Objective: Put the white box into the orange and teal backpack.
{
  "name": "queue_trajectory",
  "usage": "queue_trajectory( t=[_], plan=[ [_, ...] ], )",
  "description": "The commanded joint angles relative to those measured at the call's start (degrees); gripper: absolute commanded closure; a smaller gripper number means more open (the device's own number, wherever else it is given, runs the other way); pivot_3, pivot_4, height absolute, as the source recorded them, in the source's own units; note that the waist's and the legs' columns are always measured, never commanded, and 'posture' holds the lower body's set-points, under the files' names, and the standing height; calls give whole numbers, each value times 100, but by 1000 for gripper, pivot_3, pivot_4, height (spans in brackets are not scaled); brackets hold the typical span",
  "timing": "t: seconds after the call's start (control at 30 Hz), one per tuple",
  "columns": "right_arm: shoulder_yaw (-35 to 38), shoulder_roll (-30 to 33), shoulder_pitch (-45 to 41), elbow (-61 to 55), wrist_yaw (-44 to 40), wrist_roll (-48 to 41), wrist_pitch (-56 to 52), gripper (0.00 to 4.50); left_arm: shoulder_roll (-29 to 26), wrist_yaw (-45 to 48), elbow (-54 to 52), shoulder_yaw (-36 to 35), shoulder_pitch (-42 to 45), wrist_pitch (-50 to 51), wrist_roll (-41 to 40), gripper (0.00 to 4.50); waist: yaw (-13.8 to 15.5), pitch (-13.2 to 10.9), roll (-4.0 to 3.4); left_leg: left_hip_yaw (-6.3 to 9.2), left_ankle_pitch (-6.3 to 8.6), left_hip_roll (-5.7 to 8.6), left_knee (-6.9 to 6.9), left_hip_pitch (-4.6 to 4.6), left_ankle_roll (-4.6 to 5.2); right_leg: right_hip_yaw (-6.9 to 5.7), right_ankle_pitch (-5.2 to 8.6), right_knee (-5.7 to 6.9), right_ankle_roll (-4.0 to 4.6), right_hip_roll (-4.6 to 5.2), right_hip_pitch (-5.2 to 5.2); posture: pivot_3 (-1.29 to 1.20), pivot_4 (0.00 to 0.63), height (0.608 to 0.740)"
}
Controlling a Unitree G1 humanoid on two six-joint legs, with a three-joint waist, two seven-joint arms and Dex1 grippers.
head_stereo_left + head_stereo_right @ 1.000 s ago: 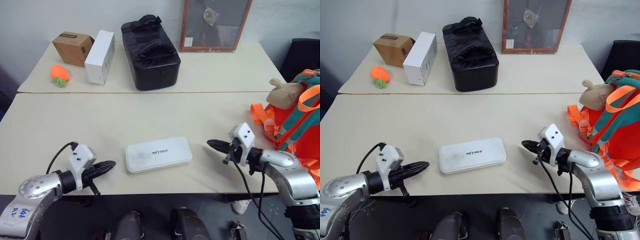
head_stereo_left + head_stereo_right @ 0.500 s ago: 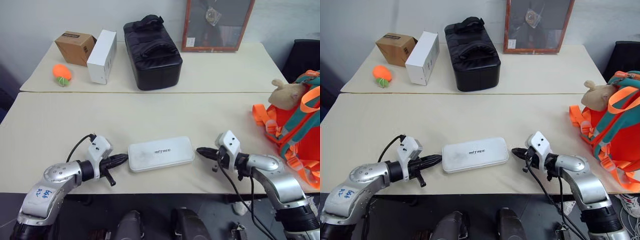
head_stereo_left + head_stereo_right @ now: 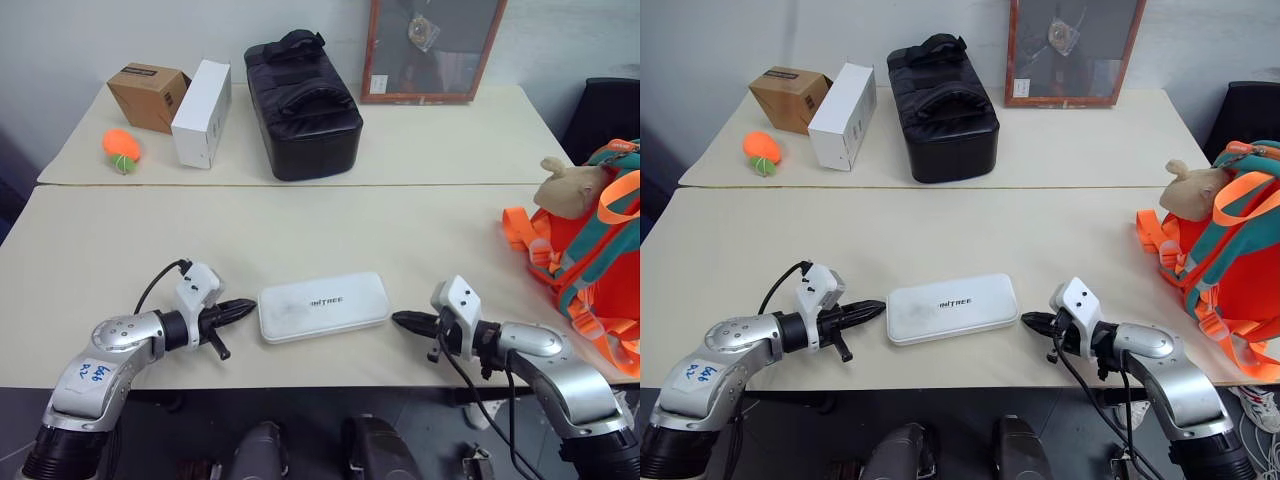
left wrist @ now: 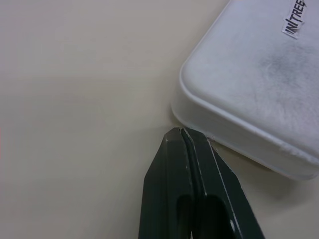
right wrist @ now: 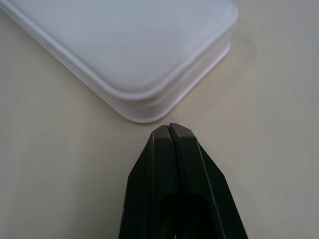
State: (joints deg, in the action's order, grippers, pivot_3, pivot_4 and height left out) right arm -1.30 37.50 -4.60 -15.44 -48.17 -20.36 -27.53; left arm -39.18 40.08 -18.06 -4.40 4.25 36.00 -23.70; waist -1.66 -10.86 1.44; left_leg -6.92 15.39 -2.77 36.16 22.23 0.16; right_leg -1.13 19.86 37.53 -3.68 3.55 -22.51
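The flat white hard case with rounded corners [image 3: 323, 307] lies on the beige table [image 3: 300, 225], between the left gripper [image 3: 249, 306] at nine o'clock and the right gripper [image 3: 398, 320] at three, both with fingers clenched empty. Uneven squeezing could skid or spin it away from the orange and teal neoprene backpack [image 3: 600, 270].

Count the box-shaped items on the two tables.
3: the white box lies on the near table between the claws; a brown cardboard box and a white carton stand side by side on the far table's left.
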Motion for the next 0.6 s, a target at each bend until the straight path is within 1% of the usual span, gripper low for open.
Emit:
queue_trajectory(
  t=[0.03, 0.17, 0.27, 0.6],
  plan=[
    [191, -65, -186, 132, 58, -12, 203, 4500, -56, 81, -247, -125, 2, 19, -110, 4487, -5, 0, 0, 0, 0, 0, 0, 0, 0, 0, 0, 0, 0, 0, 0, 0, 150, 740],
    [-18, -180, -302, 187, 28, 12, 281, 4500, -154, 196, -414, -118, -189, 31, -128, 4487, -11, 0, 0, 0, -1, -2, -3, 0, -2, 0, 0, 0, 0, -2, -2, 0, 150, 740],
    [-108, -238, -292, 104, -35, -40, 238, 4500, -127, 193, -380, -117, -186, 22, -125, 4487, -2, 0, 0, 0, -1, -2, -1, 0, -4, -1, 0, 1, 0, -2, -1, 0, 150, 740],
    [-42, 51, 50, -285, -278, -193, 18, 4500, 158, 73, 77, 181, 384, -111, 92, 4487, 4, 0, 0, 2, -2, 1, 1, 1, 0, -2, 0, 1, 0, 0, 1, 0, 150, 740]
  ],
)
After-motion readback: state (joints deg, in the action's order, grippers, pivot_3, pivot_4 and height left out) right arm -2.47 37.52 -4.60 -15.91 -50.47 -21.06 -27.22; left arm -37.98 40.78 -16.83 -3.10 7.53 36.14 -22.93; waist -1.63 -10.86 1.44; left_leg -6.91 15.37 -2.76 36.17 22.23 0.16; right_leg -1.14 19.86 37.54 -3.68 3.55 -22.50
